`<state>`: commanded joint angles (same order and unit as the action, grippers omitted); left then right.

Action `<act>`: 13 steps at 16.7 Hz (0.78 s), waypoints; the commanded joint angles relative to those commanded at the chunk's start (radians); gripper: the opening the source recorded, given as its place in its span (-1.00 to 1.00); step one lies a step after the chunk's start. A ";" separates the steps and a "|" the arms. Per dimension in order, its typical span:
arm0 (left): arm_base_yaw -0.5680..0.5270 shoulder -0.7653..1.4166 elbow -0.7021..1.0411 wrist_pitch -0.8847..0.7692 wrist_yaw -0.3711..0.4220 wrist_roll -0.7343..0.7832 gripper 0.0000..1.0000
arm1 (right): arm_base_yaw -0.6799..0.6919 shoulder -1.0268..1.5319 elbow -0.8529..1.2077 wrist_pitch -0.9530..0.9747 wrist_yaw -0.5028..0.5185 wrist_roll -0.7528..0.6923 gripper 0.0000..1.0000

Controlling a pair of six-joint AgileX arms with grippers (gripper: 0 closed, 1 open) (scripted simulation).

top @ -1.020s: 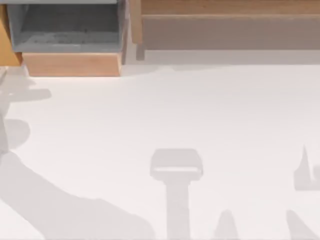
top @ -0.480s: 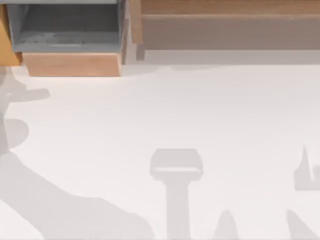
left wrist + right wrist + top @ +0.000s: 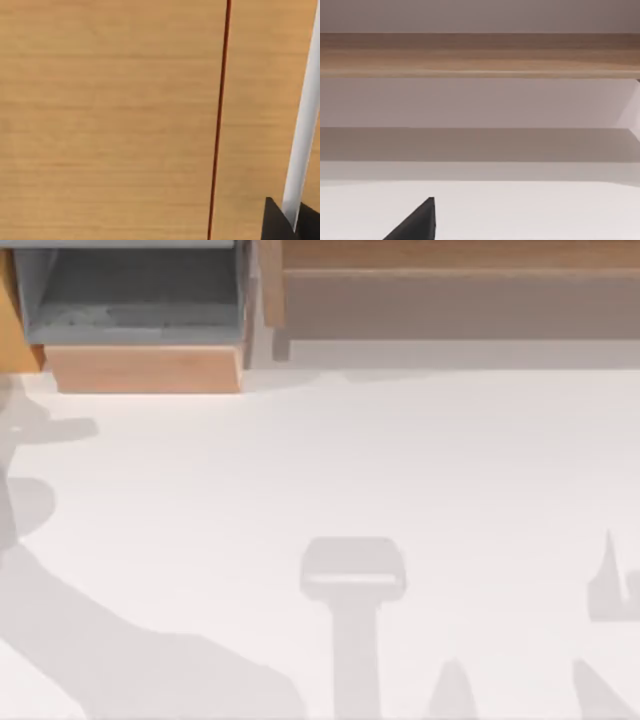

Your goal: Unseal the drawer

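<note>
The drawer point(image 3: 140, 325) at the desk's point(image 3: 400, 470) far left is still shut, the grey space beside it an open compartment, so the opening is yet to be done. The left gripper point(image 3: 295, 225) sits by wood panelling; I cannot tell either arm's fingers.

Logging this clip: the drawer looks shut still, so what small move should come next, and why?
Probably keep hold and pull the drawer out with the left arm: it is still shut, the grey space in view is an open compartment beside it, and the white handle sits by the left gripper's fingers.

Overhead view; close forward-facing wrist views
</note>
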<state>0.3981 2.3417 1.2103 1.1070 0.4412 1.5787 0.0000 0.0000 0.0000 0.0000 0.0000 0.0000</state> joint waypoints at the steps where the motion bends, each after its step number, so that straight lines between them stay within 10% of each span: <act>1: 0.004 -0.005 -0.013 0.006 0.002 0.000 -1.00 | 0.000 0.000 0.000 0.000 0.000 0.000 1.00; 13: 0.070 -0.126 -0.274 0.147 0.069 0.003 -1.00 | 0.000 0.000 0.000 0.000 0.000 0.000 1.00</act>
<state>0.4680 2.2161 0.9360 1.2536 0.5099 1.5820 0.0000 0.0000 0.0000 0.0000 0.0000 0.0000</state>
